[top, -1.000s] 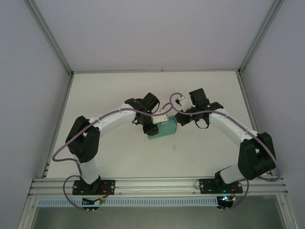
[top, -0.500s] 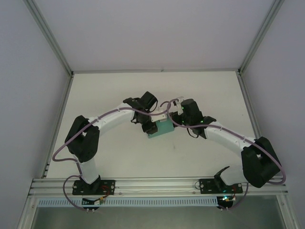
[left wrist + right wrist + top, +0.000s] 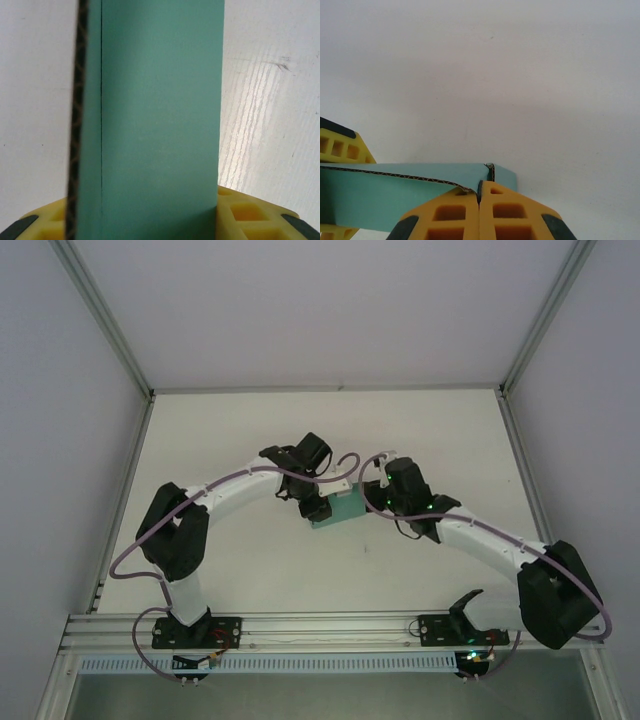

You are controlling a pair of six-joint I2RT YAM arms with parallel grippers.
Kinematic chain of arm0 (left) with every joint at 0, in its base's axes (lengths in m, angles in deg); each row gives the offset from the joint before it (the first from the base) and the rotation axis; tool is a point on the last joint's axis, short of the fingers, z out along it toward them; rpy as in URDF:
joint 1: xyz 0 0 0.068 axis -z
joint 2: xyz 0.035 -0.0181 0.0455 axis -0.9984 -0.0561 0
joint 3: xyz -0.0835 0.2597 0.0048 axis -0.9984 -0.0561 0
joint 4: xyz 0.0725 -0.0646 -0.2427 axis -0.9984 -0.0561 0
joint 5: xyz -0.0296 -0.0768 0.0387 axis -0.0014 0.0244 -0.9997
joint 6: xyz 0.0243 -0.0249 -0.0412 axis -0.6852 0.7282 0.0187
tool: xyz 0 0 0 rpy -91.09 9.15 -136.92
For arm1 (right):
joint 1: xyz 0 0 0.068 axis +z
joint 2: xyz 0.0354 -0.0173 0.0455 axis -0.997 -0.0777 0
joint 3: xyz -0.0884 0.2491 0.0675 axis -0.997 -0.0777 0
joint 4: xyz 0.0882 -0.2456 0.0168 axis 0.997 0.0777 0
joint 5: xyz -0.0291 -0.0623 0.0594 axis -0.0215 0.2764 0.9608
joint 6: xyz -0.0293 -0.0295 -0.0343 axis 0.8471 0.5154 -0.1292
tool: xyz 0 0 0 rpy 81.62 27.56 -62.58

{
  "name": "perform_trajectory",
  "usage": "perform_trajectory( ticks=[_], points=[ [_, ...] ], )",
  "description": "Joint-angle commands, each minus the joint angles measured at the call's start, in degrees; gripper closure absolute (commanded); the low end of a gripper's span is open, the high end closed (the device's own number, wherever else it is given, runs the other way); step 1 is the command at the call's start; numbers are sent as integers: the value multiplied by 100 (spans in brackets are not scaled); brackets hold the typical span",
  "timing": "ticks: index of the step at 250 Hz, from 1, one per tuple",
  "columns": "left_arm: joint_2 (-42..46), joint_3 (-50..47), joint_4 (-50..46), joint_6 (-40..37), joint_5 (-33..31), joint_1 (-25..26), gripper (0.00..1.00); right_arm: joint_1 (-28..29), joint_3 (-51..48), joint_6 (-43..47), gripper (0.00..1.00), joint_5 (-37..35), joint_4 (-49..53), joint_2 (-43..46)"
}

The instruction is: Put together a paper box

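Paper box (image 3: 347,508) out over the middle of the table (image 3: 250,570). Left gripper (image 3: 318,508) sits at the box's left end, with fingers (image 3: 240,215) on either side of it. Right gripper (image 3: 372,496) is at the box's right end, tips up against the corner there.

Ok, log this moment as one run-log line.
left gripper: clamped on paper box | right gripper: shut, fingertips against the box's corner edge | place: middle of table
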Motion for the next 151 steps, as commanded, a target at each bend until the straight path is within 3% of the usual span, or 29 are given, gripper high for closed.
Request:
perform_trajectory(
  ticks=[1, 48, 85, 109, 131, 142, 151],
  points=[
    [-39, 34, -133, 72, 86, -70, 63, 100, -632, -105, 100, -311, 588, -204],
    [9, 4, -24, 58, 45, -68, 60, 364, -1298, 167, 100, -640, -789, -283],
    [-1, 34, -62, 92, 35, -72, 56, 409, -1253, 177, 100, -838, -661, -238],
    [56, 33, -20, 139, 45, -67, 44, 438, -1184, 121, 100, -910, -490, -173],
    [142, 67, 20, 259, 19, -64, 21, 501, -1086, 62, 100, -1043, -269, -140],
    [197, 90, -14, 298, 50, -64, 1, 547, -992, 11, 100, -1154, -98, -140],
    [266, 106, -6, 347, 45, -71, 0, 580, -903, -13, 100, -1158, 32, -159]
  ],
)
